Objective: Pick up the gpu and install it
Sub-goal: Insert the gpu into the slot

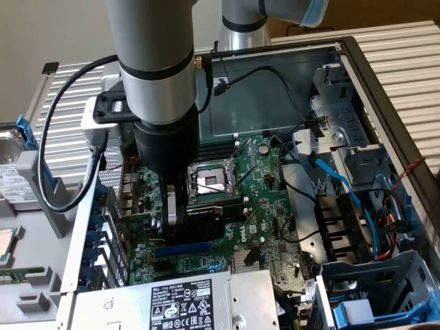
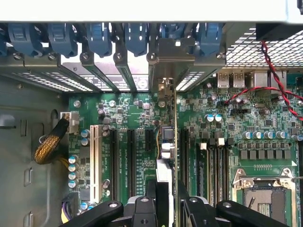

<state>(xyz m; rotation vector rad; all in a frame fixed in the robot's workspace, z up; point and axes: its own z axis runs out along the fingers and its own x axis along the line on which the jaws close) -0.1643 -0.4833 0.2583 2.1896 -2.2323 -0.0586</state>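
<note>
A white label at the lower middle of the exterior view, on a silver metal box, is printed with rows of certification marks; its small lettering cannot be read. No other text can be made out with certainty.

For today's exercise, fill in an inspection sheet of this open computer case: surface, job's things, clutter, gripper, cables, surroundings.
Surface: green motherboard inside the open case.
Job's things: gpu edge-on above the slots, bracket at the rear openings.
Clutter: nothing seen.
Gripper: gripper shut on the gpu.
Cables: red-black wires; blue cable; black cable from the wrist.
Surroundings: hard drive outside the case.
</note>
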